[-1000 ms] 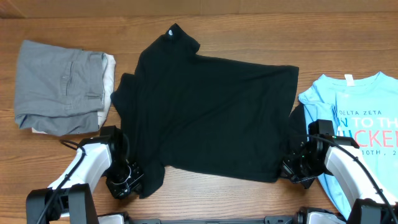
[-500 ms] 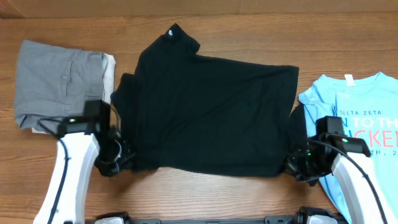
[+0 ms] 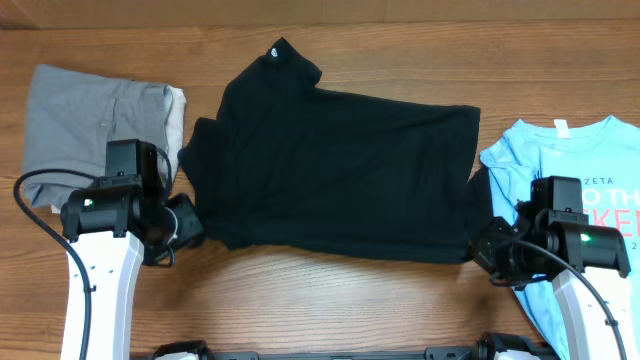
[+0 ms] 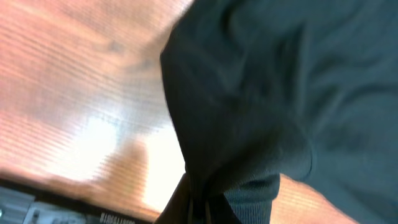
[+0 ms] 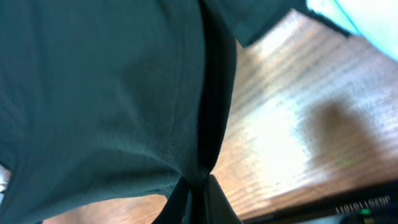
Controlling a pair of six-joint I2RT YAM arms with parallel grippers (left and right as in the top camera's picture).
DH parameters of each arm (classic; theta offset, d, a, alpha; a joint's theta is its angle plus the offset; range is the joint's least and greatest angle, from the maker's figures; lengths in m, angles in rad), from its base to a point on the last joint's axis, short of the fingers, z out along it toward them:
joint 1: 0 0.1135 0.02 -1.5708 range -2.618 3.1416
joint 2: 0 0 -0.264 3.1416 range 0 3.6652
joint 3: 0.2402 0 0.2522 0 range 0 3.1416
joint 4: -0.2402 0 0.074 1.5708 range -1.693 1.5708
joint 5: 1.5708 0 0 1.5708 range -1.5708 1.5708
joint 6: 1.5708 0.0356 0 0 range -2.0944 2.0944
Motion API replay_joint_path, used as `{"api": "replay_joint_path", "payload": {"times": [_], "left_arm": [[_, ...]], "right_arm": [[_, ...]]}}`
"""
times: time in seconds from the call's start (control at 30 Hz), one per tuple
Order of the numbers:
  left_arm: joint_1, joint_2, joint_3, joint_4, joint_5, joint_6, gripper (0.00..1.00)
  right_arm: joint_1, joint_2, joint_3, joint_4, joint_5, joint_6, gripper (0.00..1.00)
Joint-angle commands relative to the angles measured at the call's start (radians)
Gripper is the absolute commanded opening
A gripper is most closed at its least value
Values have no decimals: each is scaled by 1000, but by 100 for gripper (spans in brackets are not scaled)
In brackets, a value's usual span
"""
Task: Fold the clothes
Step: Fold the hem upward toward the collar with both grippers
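A black t-shirt [image 3: 330, 170] lies spread on the wooden table, collar at the left side. My left gripper [image 3: 188, 226] is shut on its near left corner, lifted off the table; the pinched black cloth fills the left wrist view [image 4: 249, 112]. My right gripper [image 3: 487, 250] is shut on the near right corner, and the cloth hangs from its fingers in the right wrist view [image 5: 112, 93]. A light blue printed t-shirt [image 3: 580, 160] lies at the right, partly under my right arm.
Folded grey trousers [image 3: 95, 135] on a white garment sit at the far left. Bare wooden table [image 3: 330, 300] runs along the near side between the arms. A corner of the blue shirt shows in the right wrist view [image 5: 364, 25].
Both grippers have lifted and carried the shirt's near edge away from the front edge toward the far side. The black shirt's near edge now lies higher and straighter.
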Motion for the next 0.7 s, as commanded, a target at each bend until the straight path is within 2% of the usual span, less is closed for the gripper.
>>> {"api": "replay_joint_path", "payload": {"times": [0.0,0.2,0.67], "left_arm": [[-2,-14,28,79,-11,37,4],[-2,-13,28,250,52,43,4],[-3,106,28,469,126,49,4]], "right_arm": [[-4,-9,42,47,-7,8,4],[-4,17,42,194,-8,69,4],[-4,179,42,452,-7,109,4]]}}
